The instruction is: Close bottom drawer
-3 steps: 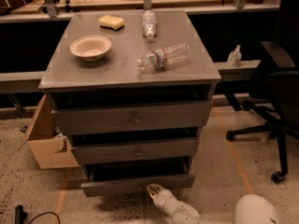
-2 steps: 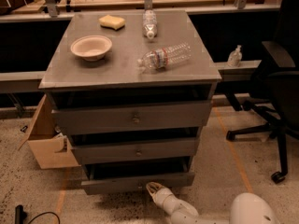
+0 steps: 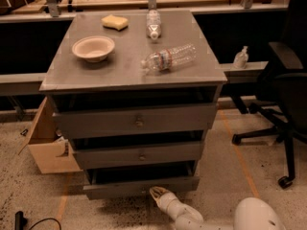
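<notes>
standing part-way open at the foot of the grey cabinet, the bottom drawer (image 3: 120, 189) shows a dark gap above its slim front, which juts forward just over the speckled floor. the gripper (image 3: 159, 193) sits low at the middle of that front, its pale tip right against the lower edge or touching it; it is closed. the white arm (image 3: 184, 215) runs from it down toward the right bottom of the view, next to a rounded white shell (image 3: 256, 215). above the bottom drawer, the middle drawer (image 3: 139, 155) and the taller top drawer (image 3: 136, 121) each carry a small centre knob and a shadowed gap along the upper edge. on the cabinet top (image 3: 115, 73), a pale bowl (image 3: 93, 48) stands near the left edge, a yellow sponge (image 3: 115, 22) lies toward the back edge, a clear plastic bottle (image 3: 169, 58) lies on its side near the right edge, and a second bottle (image 3: 153, 23) rests at the middle of the back edge. an open cardboard box (image 3: 48, 150) sits on the floor against the cabinet's left side. a black office chair (image 3: 283, 95) stands to the right, well apart from the drawers, and a small pump bottle (image 3: 241, 57) stands on the ledge behind the cabinet's right back corner.
</notes>
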`<control>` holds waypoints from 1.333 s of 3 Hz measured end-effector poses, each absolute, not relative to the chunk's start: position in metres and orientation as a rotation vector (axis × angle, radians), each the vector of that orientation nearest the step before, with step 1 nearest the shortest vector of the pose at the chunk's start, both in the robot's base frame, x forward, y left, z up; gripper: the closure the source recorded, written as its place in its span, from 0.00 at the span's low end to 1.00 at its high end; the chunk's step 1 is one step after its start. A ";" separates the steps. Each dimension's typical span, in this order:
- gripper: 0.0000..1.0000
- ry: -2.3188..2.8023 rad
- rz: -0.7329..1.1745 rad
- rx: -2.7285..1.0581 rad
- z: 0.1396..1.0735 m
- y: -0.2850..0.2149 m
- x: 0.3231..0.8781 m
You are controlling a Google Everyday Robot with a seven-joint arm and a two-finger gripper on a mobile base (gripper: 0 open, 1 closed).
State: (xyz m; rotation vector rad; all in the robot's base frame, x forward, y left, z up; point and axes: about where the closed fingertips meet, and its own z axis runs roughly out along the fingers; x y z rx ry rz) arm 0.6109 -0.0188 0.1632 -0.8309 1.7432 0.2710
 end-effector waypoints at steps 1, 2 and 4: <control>1.00 1.743 0.271 -0.831 0.163 -0.019 0.609; 1.00 1.735 0.263 -0.833 0.164 -0.019 0.613; 1.00 1.729 0.255 -0.834 0.164 -0.020 0.618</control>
